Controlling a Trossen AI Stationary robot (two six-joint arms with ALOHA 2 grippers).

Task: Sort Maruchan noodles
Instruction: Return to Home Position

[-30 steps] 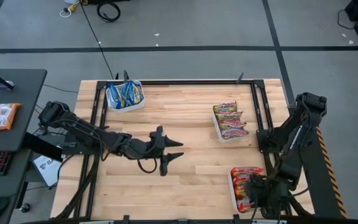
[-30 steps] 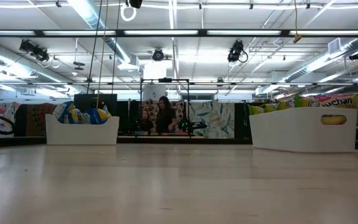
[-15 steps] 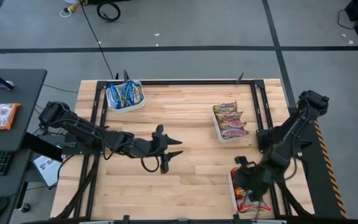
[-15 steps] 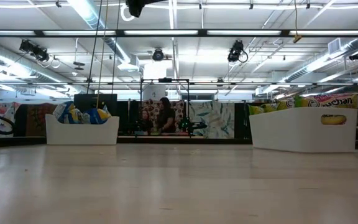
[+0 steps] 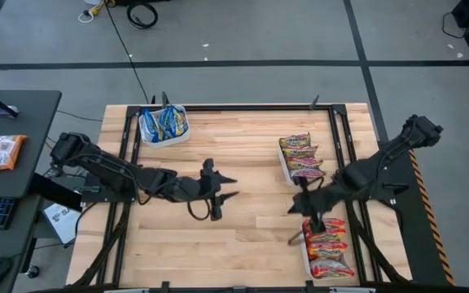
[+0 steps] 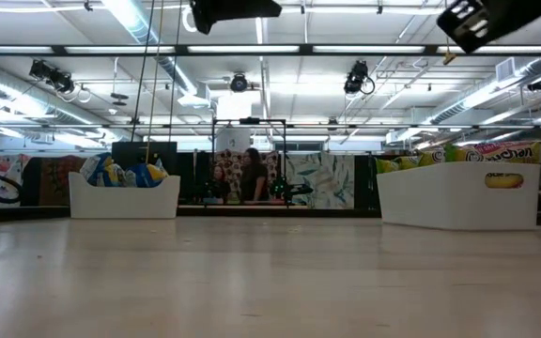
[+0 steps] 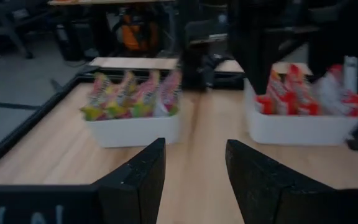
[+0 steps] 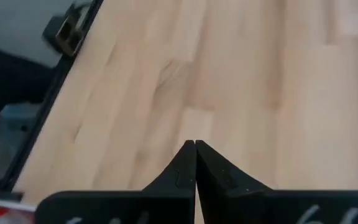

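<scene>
Landmark: white rectangular plastic bin (image 7: pixel 291 129) on the pale wooden table (image 5: pixel 251 130), close to the right arm's base.
Task items: orange-red crinkly noodle packets (image 5: pixel 326 248) fill this bin, and its long axis runs along the table's right edge. Yellow-green packets (image 5: pixel 300 159) sit in a second bin just beyond it. Blue-yellow packets (image 5: pixel 163 124) sit in a third bin, well apart at the far left corner. No loose packet is visible on the table.
Right gripper (image 8: pixel 195 144): over bare wood just beside the landmark bin's inner side. Its fingers are pressed together and hold nothing.
Left gripper (image 7: pixel 194 149): over mid-table, well apart from the bin and facing it. Its fingers are spread and empty.
Key relation: the red packets lie close beside the right fingers, so the right arm is much the nearer.
Judgement: sorting appears complete and only the arms' retreat remains. The right arm should rise clear of the bin rim.
</scene>
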